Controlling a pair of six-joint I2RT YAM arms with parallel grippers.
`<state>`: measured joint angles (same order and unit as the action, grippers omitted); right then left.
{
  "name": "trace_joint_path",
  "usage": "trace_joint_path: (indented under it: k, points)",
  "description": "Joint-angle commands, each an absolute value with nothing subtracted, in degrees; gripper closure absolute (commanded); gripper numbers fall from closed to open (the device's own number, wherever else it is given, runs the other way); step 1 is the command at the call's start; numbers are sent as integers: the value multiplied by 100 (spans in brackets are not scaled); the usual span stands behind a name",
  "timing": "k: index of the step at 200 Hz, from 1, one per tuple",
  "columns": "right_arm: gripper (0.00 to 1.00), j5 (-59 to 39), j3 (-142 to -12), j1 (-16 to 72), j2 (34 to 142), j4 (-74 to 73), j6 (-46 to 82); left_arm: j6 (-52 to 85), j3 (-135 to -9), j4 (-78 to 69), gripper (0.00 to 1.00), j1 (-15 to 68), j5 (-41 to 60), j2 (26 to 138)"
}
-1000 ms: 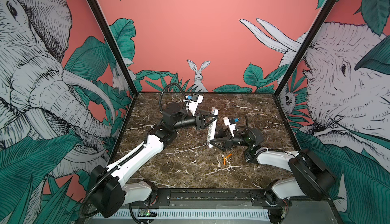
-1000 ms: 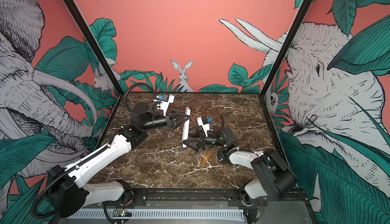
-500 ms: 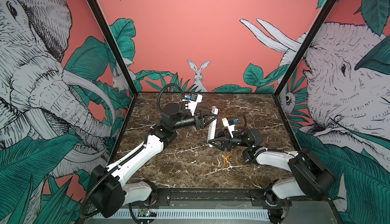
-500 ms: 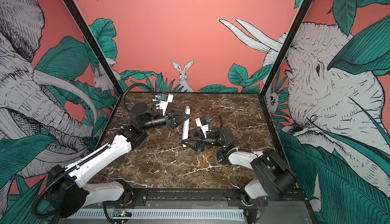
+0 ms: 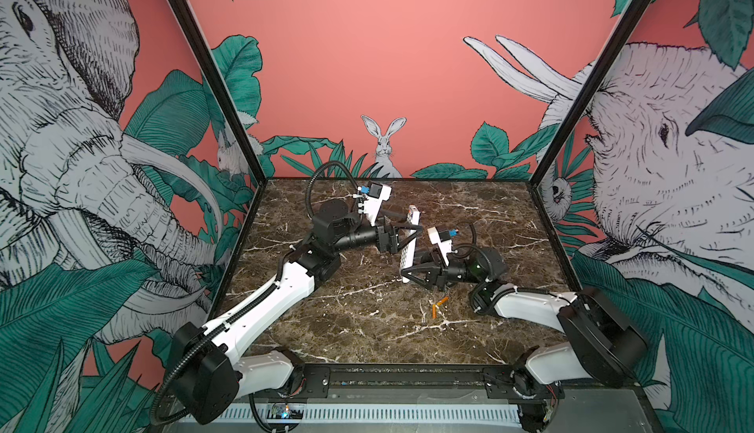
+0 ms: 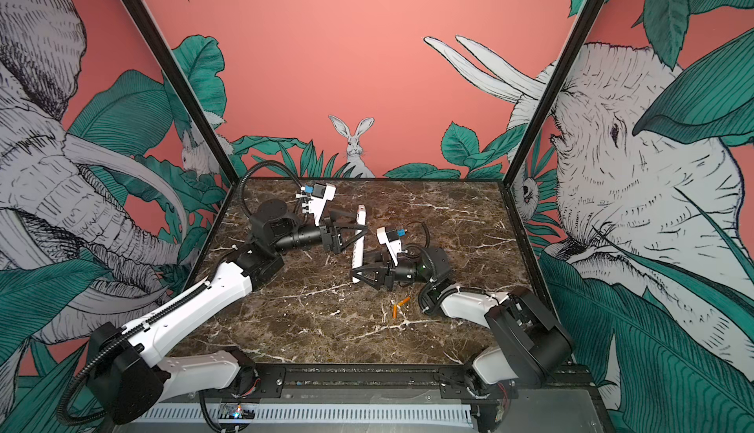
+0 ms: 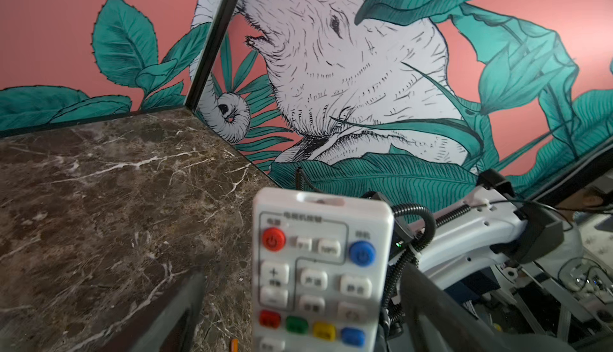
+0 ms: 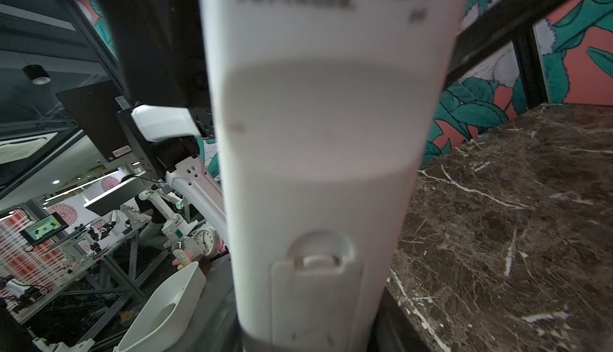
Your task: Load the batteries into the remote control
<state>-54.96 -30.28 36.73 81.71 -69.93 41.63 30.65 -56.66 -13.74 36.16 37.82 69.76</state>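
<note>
The white remote control [image 5: 410, 243] [image 6: 359, 241] stands tilted above the marble floor in both top views. My right gripper [image 5: 408, 275] [image 6: 360, 276] is shut on its near end. In the right wrist view its plain back [image 8: 315, 167] and its closed battery cover [image 8: 315, 300] fill the middle, with my right gripper [image 8: 308, 340] low around them. My left gripper [image 5: 413, 227] [image 6: 359, 222] is open and straddles the far half without touching it. The left wrist view shows the remote control's button face [image 7: 318, 267] between the spread fingers [image 7: 179, 307] of my left gripper [image 7: 302, 272]. Two orange batteries [image 5: 437, 306] [image 6: 399, 305] lie on the floor near my right arm.
The brown marble floor [image 5: 347, 320] is boxed in by patterned walls with black corner posts [image 5: 559, 133]. My right arm's white link [image 5: 530, 308] lies just right of the batteries. An orange tip [image 7: 234, 345] shows beside the remote control in the left wrist view.
My right gripper has closed on the remote control's near end. My left gripper, shut on the far half before, has opened wide. The remote control has hardly moved.
</note>
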Motion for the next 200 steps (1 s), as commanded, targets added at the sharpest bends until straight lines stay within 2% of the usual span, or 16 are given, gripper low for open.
trace_joint_path:
  k: [1, 31, 64, 123, 157, 200]
  points:
    - [92, -4882, -3255, 3693, 7718, -5724, 3041, 2618, -5858, -475, 3, 3606, 3085, 6699]
    - [93, -3839, -3548, 3780, 7021, -3231, 1584, 2389, -5778, -76, 5, 3660, 2523, 6454]
    - [98, -2771, -3869, 4029, 6741, -1892, 748, 2223, -5732, -46, 12, 3916, 2086, 6429]
    - [100, -1694, -3958, 4452, 6755, -1786, 744, 2196, -5801, -293, 22, 4354, 1598, 6786]
    - [100, -1437, -3929, 4595, 6685, -1896, 787, 2321, -5731, -475, 31, 4368, 1250, 6913]
    - [100, -1329, -3932, 4701, 6740, -1998, 809, 2475, -5685, -619, 38, 4364, 1015, 7066]
